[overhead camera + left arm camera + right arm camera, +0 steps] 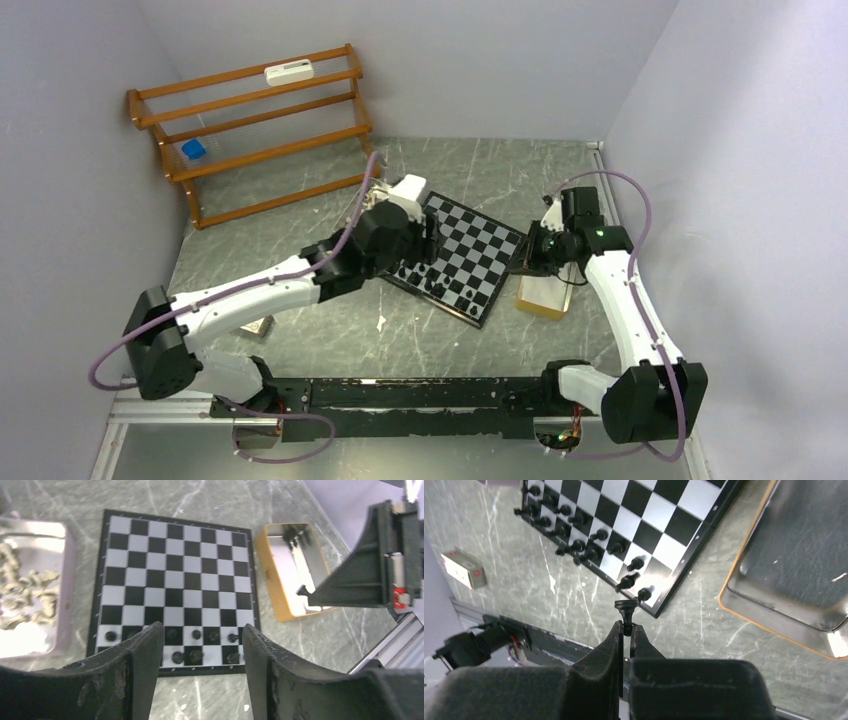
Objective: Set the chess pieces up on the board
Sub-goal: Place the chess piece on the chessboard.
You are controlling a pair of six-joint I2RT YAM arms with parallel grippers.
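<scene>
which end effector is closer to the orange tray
Right. The right end effector hovers at the edge of the orange tray, gripping a black piece; the left end effector is across the board.

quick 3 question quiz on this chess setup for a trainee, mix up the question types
1. Fill in: the fingers of the right gripper pinch a ___ chess piece.
2. True or false: the left gripper has its fingers apart and empty above the board.
3. The cream-white pieces lie: A on the board; B in the metal tray; C in the right gripper.
Key: 1 black; 2 true; 3 B.
</scene>
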